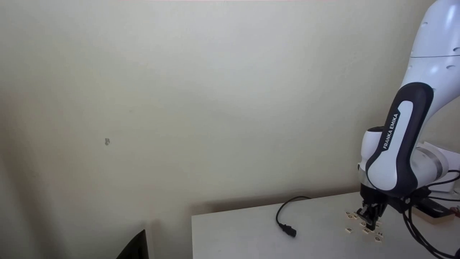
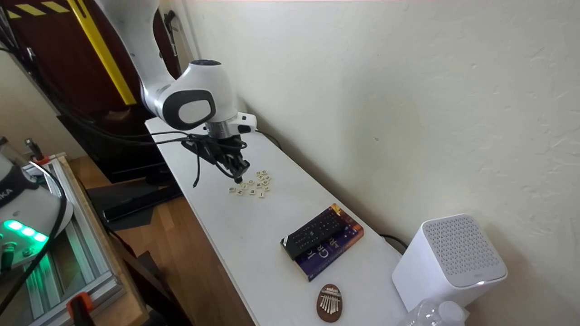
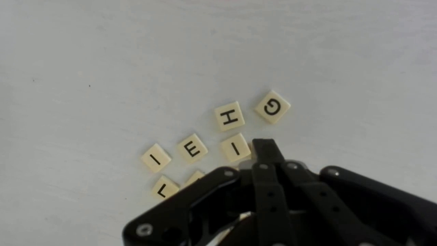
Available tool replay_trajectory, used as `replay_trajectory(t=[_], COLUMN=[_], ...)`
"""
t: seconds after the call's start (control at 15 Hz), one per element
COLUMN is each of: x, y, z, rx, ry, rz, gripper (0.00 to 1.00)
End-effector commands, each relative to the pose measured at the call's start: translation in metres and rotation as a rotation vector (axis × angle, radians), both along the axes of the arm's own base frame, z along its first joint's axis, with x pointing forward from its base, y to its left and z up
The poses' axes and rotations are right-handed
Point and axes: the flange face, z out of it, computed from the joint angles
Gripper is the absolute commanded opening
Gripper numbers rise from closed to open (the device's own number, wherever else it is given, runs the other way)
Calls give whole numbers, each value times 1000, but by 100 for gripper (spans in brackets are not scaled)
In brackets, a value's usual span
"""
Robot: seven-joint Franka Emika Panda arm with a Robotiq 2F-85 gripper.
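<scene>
My gripper (image 3: 268,150) is shut, its fingertips together low over a group of cream letter tiles on a white table. In the wrist view a tile marked I (image 3: 235,147) lies just left of the fingertips. Beyond it are the H tile (image 3: 229,116) and the G tile (image 3: 272,107). The E tile (image 3: 192,148) and the L tile (image 3: 165,187) lie further left. Other tiles are partly hidden under the fingers; a pale edge shows beside the fingertip. In both exterior views the gripper (image 1: 371,226) (image 2: 238,179) points down among the tiles (image 1: 348,230) (image 2: 252,192).
On the white table (image 2: 226,226) lie a black remote (image 2: 312,233) on a book (image 2: 331,253) and a brown thumb piano (image 2: 329,303). A white box-shaped device (image 2: 448,258) and a clear bottle (image 2: 435,314) stand beyond. A black plug cable (image 1: 287,229) lies near the wall.
</scene>
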Motion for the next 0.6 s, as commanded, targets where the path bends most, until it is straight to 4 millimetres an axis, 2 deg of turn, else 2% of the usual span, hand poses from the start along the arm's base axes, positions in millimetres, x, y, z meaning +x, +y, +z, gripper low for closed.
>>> replay_trajectory(t=[0.0, 0.53], x=[7, 12], y=[-1, 3], z=[-8, -21], rx=[5, 19], ry=[3, 5], rz=[25, 38], gripper=[0, 0])
